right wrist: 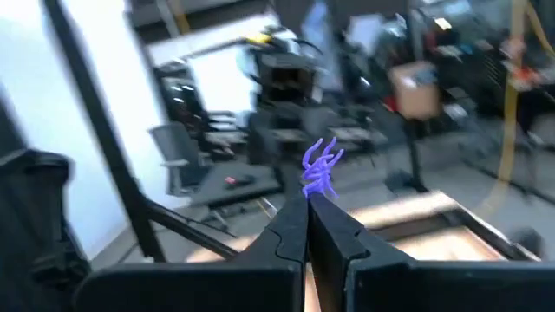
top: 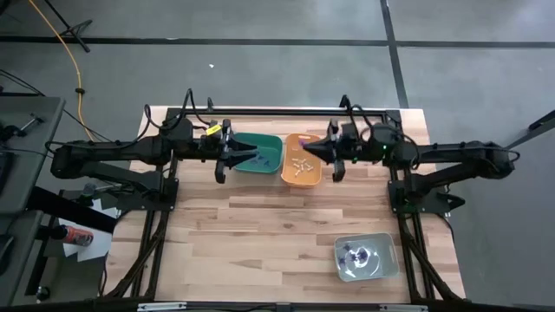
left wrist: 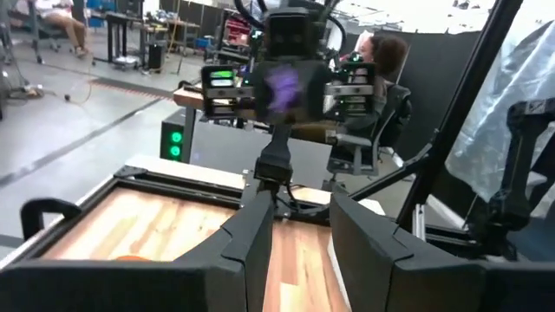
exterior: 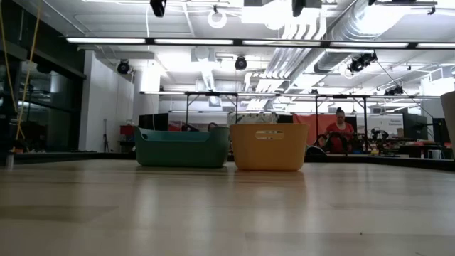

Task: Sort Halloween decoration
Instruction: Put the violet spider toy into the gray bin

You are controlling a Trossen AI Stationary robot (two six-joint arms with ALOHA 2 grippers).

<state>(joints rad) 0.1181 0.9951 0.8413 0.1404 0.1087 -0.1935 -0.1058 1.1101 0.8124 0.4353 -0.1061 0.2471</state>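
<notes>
A: Pinching a purple trinket (right wrist: 321,169) between its closed fingertips, the right tool (top: 310,149) is hanging over the orange bin (top: 301,178), at the middle of its far edge. I judge it is carrying the piece across to be dropped by colour.

B: And the left tool (top: 227,156)?

A: It is hovering over the green bin, its fingers (left wrist: 247,238) standing apart with nothing between them. It is facing the right tool, and the purple piece (left wrist: 282,87) is showing straight ahead of it, so a hand-over or a wait seems likely.

B: Where are the other pieces lying?

A: Cream trinkets (top: 300,165) are lying in the orange bin, just under the right tool. A few more trinkets (top: 357,255) are sitting in the grey bin (top: 381,269), well away from both tools, toward the counter (top: 260,234) edge on the right arm's side.

B: Any writing?

A: None that I can read; the orange bin just has a handle hole in its wall.
</notes>
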